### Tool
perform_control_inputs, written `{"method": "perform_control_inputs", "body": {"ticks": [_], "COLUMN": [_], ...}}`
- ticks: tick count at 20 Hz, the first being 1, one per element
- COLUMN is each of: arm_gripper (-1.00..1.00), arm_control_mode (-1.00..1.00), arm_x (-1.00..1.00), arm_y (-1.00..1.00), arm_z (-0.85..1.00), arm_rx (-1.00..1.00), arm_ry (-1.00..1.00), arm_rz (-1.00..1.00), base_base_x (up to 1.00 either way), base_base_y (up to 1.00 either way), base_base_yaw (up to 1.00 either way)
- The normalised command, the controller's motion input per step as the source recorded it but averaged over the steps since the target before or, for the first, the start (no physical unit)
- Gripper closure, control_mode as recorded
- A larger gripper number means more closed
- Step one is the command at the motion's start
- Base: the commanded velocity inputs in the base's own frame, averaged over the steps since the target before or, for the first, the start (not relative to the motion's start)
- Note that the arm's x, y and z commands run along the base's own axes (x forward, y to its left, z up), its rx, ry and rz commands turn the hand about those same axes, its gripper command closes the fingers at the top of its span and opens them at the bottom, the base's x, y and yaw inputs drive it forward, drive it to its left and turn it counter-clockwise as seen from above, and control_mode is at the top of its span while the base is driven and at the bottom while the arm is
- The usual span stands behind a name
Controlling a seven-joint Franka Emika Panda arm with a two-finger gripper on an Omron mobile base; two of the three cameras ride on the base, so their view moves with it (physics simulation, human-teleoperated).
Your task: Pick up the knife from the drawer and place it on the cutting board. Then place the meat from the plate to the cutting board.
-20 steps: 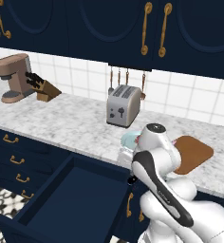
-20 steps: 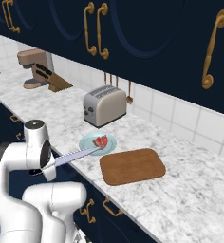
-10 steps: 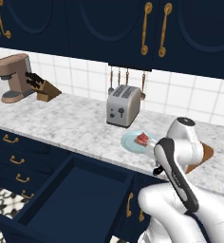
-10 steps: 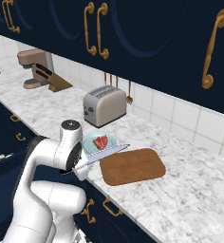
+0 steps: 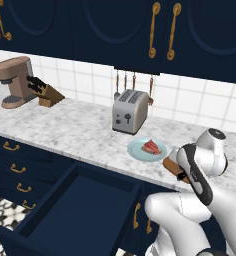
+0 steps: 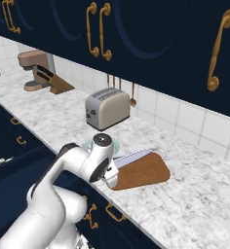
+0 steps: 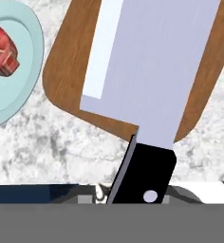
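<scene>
My gripper point(image 7: 138, 191) is shut on the knife's black handle point(image 7: 145, 172). The knife's broad pale-grey blade point(image 7: 152, 61) reaches out low over the brown cutting board point(image 7: 66, 71); I cannot tell if it touches the wood. From the right base view, the blade point(image 6: 134, 156) lies along the board's point(image 6: 145, 172) far edge. Just left of the board on the counter stands the teal plate point(image 5: 139, 151), which carries the red-pink meat point(image 5: 151, 146). In the hand view, plate point(image 7: 20, 85) and meat point(image 7: 2, 48) show at the upper left. The navy drawer point(image 5: 75, 207) stands pulled open below.
A silver toaster point(image 5: 130, 111) stands behind the plate, with utensils hanging on the tiled wall above it. A coffee machine point(image 5: 14, 80) and a wooden knife block point(image 5: 46, 93) sit far left. My arm's white links point(image 5: 195, 172) cover most of the board in the left base view.
The arm has swung right from the plate to the cutting board, carrying the knife. Plate, meat and drawer have stayed put.
</scene>
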Motion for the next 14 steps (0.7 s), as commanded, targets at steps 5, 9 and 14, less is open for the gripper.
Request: {"method": "perform_control_inputs", "body": {"ticks": [5, 9, 14], "arm_gripper": [1.0, 1.0, 1.0], "arm_control_mode": [-1.0, -1.0, -1.0], "arm_x": [0.72, 0.78, 0.48], "arm_y": [-0.41, -0.43, -0.21], "arm_z": [-0.31, -0.16, -0.02], "arm_rx": [0.0, 0.0, 0.0], "arm_ry": [0.02, 0.13, 0.14], "arm_rz": [0.0, 0.0, 0.0], "base_base_x": [0.0, 0.0, 0.0], "base_base_y": [0.0, 0.0, 0.0], "base_base_yaw": [0.0, 0.0, 0.0]}}
